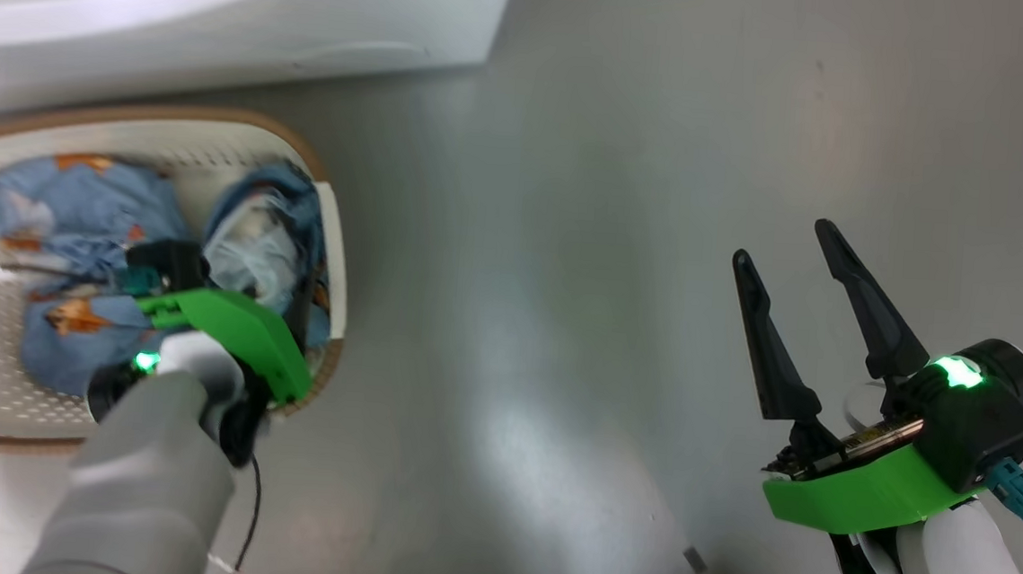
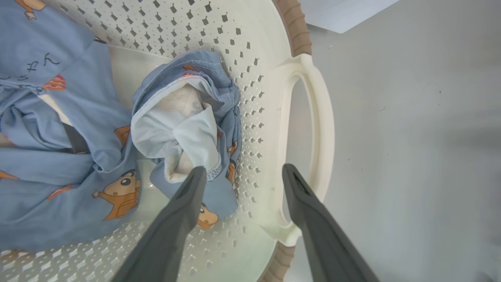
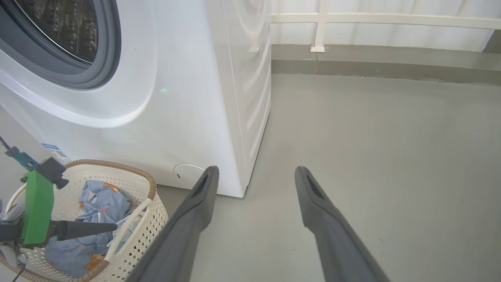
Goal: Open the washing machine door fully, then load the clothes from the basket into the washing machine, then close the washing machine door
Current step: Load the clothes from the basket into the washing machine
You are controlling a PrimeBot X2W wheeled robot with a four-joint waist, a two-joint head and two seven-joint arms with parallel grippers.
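Left wrist view: the left gripper (image 2: pixel 243 168) is seen spread wide inside the basket (image 2: pixel 250 58), with nothing clamped. One finger is laid at the white lining (image 2: pixel 184 133) of the smaller bunched piece of the clothes (image 2: pixel 58 164); whether it is touched cannot be told. The other finger is placed over the basket's handle (image 2: pixel 325 125) and its opening. Both pieces are found in the basket, which is stood on the floor (image 1: pixel 614 240) just beside the washer (image 3: pixel 188 98). The drum (image 3: pixel 58 27) is seen uncovered, so the door is judged open and loading is judged the step in hand. The right gripper (image 1: pixel 782 238) is held apart and empty over the floor, well away from the basket. If the jaws are shut here, the wall or handle may be caught with the cloth and the light basket dragged or tipped. If only a hem is pinched, the piece may be dropped before the drum is reached.
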